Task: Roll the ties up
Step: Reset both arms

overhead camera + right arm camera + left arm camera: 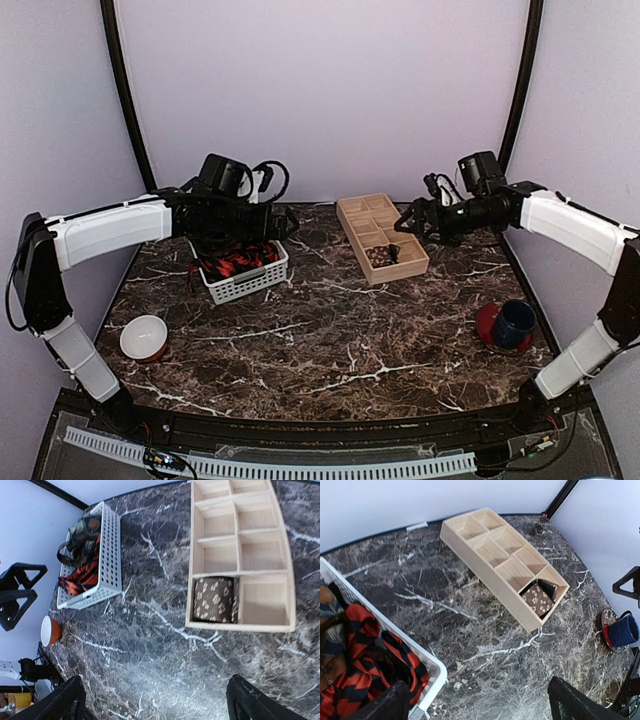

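A brown tie with tan dots (381,256) sits rolled in a near compartment of the wooden divided tray (352,215). It also shows in the left wrist view (537,600) and the right wrist view (213,599). Red-and-black and dark-patterned ties (236,265) lie bunched in a white basket (250,288); they also show in the wrist views (365,670) (80,575). My left gripper (285,222) hovers open and empty above the basket's right end (480,710). My right gripper (406,222) hovers open and empty just right of the tray (155,705).
A white bowl with a red outside (144,337) stands at the front left. A blue mug on a red saucer (512,324) stands at the front right. The dark marble table (330,340) lies between them, with walls behind and at the sides.
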Controlling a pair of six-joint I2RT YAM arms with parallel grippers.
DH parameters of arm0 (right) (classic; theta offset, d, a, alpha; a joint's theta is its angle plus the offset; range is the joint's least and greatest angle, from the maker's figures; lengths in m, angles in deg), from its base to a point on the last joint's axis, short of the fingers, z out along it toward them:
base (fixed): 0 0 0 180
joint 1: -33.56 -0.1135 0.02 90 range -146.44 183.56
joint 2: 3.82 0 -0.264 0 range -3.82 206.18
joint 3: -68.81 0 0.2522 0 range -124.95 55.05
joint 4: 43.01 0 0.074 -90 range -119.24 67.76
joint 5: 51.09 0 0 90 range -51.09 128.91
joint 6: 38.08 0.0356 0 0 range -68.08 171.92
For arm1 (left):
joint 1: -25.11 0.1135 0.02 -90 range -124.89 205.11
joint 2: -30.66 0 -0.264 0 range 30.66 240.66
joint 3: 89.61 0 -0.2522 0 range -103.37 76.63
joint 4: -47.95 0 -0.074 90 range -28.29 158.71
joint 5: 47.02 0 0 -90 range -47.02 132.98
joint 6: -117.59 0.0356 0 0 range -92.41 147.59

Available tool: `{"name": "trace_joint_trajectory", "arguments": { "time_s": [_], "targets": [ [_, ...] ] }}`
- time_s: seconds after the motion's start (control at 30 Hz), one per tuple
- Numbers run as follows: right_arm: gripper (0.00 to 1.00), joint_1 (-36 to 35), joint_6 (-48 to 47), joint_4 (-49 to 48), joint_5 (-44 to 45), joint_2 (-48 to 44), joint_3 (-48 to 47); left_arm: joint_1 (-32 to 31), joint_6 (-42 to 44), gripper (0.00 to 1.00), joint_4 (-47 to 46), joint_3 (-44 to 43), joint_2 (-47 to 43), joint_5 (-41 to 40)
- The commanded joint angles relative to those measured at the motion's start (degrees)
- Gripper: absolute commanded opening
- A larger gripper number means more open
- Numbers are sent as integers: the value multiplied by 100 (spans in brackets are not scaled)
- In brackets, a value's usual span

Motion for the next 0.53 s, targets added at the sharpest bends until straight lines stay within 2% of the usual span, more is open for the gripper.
{"name": "trace_joint_trajectory", "arguments": {
  "time_s": [0.0, 0.17, 0.5],
  "targets": [
    [98, -544, 593, -1118, -90, -231, 993, -46, -688, 99, 369, 414, 343, 339],
    [98, -1054, 945, -1779, 179, -324, 1799, -513, -974, 99, 212, 807, 557, 210],
    [98, -1057, 782, -1625, 400, -258, 1562, -703, -857, 99, 196, 754, 533, 57]
  ]
}}
